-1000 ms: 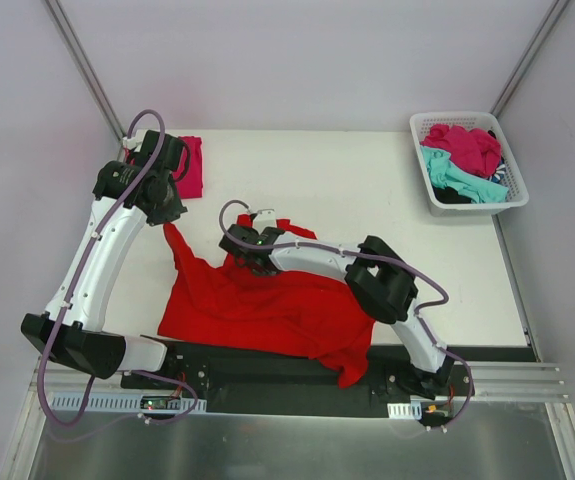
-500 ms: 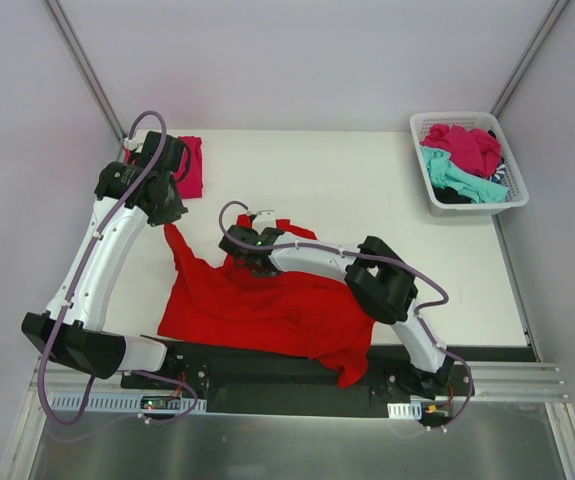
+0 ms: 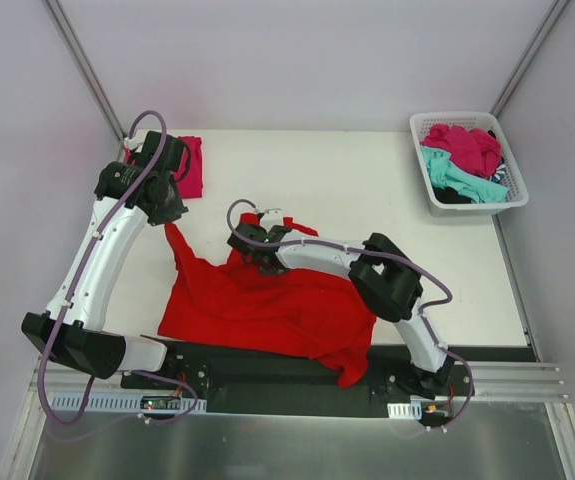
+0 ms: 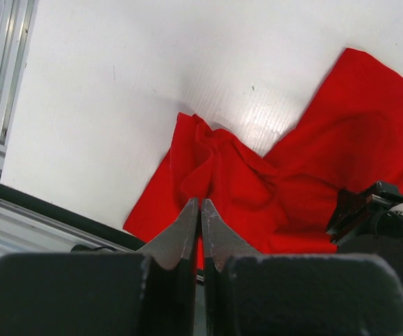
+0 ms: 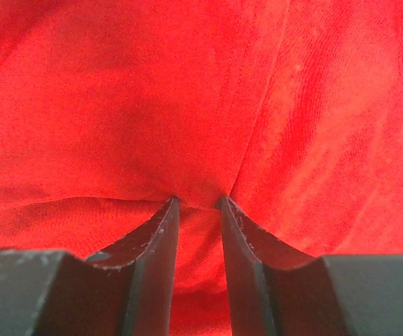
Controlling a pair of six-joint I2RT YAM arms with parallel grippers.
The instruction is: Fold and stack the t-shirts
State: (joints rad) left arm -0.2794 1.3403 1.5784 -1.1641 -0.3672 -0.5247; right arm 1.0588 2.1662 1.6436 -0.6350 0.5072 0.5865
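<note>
A large red t-shirt lies crumpled across the near middle of the table, one edge hanging over the front. A narrow corner of it rises to my left gripper, which is shut on it; in the left wrist view the shut tips sit over bunched red cloth. My right gripper rests low on the shirt's upper middle. Its jaws stand apart, tips pressed against the red cloth, a small ridge of it between them. A folded magenta-pink t-shirt lies at the far left.
A white lattice basket at the far right corner holds a magenta shirt, a teal one and dark cloth. The white table ends at a black rail along the front. Both arms reach over the left half.
My right gripper's jaws have spread wider and it has shifted slightly up and right on the red shirt. The left arm and its held corner have stayed put.
</note>
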